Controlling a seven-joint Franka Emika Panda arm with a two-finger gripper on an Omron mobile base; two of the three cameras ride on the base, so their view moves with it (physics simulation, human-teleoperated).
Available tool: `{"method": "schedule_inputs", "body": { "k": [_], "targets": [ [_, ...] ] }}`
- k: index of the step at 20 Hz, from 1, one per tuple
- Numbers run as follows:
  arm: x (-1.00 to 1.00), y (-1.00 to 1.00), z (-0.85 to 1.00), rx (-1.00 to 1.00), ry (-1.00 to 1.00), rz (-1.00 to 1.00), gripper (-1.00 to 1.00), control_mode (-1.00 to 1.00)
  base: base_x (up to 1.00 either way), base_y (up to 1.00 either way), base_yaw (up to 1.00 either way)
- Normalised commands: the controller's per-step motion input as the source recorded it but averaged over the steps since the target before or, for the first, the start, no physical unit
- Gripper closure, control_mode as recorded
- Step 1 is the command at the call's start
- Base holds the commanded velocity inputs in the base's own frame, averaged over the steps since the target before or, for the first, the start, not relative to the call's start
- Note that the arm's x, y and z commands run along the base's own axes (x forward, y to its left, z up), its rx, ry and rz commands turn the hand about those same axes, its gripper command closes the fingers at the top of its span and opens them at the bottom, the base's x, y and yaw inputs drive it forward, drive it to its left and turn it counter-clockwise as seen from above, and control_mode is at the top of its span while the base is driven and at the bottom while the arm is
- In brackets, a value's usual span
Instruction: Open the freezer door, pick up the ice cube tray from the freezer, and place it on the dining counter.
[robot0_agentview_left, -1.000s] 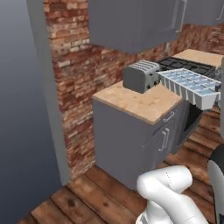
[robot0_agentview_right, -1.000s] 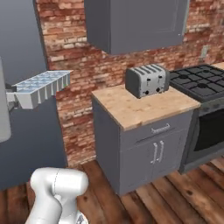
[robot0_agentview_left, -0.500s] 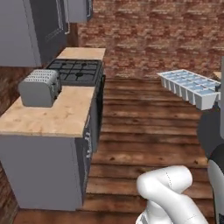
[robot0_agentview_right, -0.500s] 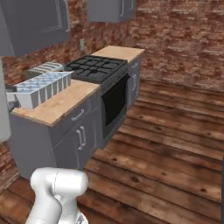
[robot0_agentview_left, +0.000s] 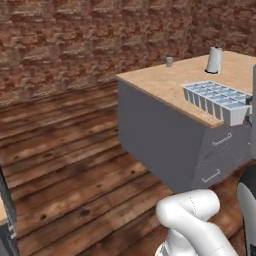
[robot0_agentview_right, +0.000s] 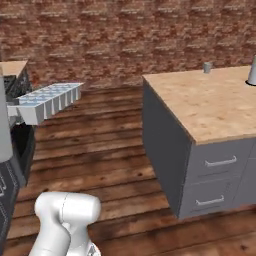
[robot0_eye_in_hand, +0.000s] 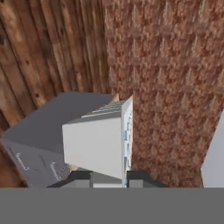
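Observation:
The ice cube tray (robot0_agentview_left: 216, 101), pale blue-white with a grid of cells, hangs level in the air with my gripper (robot0_agentview_left: 248, 109) shut on its near end. In the left base view it overlaps the near edge of the dining counter (robot0_agentview_left: 160, 82). From the right base view the ice cube tray (robot0_agentview_right: 50, 100) and gripper (robot0_agentview_right: 12, 112) float over the wood floor, well left of the dining counter (robot0_agentview_right: 210, 102). The hand view looks along the ice cube tray (robot0_eye_in_hand: 98, 144) from between the fingers of my gripper (robot0_eye_in_hand: 109, 178), with the dining counter's grey base (robot0_eye_in_hand: 39, 131) beyond. The freezer and freezer door are out of view.
A small grey cup (robot0_agentview_left: 169, 61) and a pale cylinder (robot0_agentview_left: 215, 60) stand on the far part of the tan top. A brick wall (robot0_agentview_right: 125, 40) closes the back. A dark stove front (robot0_agentview_right: 17, 150) sits at the left edge. Wood floor (robot0_agentview_left: 65, 150) lies open between.
The whole picture has swung as the base turned: the toaster counter and stove slid out and the tan-topped island came in. The tray stays in the shut gripper.

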Motion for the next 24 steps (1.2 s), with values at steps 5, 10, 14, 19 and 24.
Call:
{"method": "schedule_inputs", "body": {
  "k": [5, 10, 14, 19, 24],
  "targets": [
    [0.00, 0.00, 0.00, 0.00, 0.00, 0.00, 1.00, 1.00, 0.06, 0.17, -0.94],
    [0.00, 0.00, 0.00, 0.00, 0.00, 0.00, 1.00, 1.00, 0.60, 0.62, -0.69],
    [0.00, 0.00, 0.00, 0.00, 0.00, 0.00, 1.00, 1.00, 0.80, 0.98, -0.51],
    [0.00, 0.00, 0.00, 0.00, 0.00, 0.00, 1.00, 1.00, 0.97, 1.00, -0.36],
    [0.00, 0.00, 0.00, 0.00, 0.00, 0.00, 1.00, 1.00, 0.97, 1.00, -0.33]
  ]
}}
